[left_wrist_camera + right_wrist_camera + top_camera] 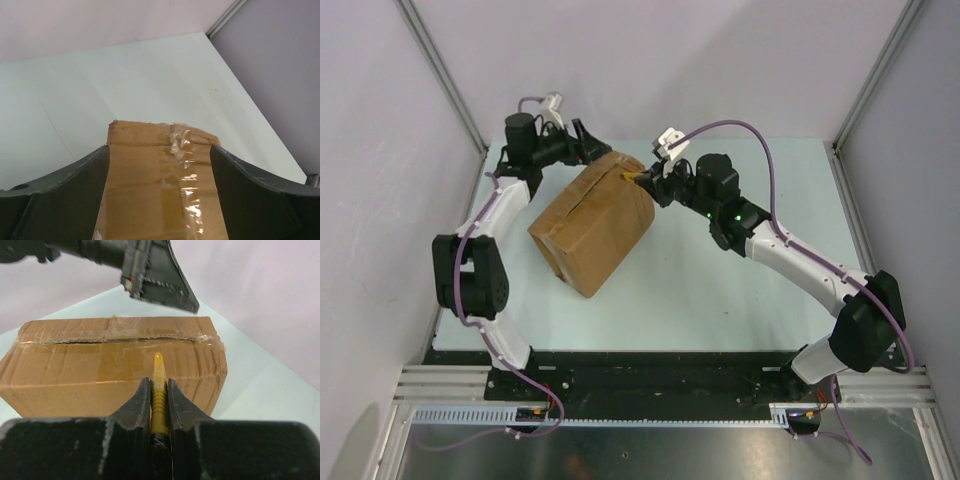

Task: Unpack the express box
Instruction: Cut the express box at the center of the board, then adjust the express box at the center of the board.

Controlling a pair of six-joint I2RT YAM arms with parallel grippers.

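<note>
The express box (592, 218), a brown taped carton, lies at the table's middle left. It also shows in the left wrist view (150, 185) and the right wrist view (75, 370). My left gripper (588, 145) hovers open over the box's far end, its fingers (75, 190) standing either side of the taped top in the left wrist view (159, 147). My right gripper (645, 180) is shut on a yellow utility knife (159, 390). The knife's tip (159, 359) points at the box just short of the top seam (125, 340), which shows a dark slit along it.
The pale table (720, 300) is boxed in by white walls with metal posts at the back left (440, 70) and back right (875, 70). The left arm's gripper (155, 275) hangs over the box's far edge in the right wrist view.
</note>
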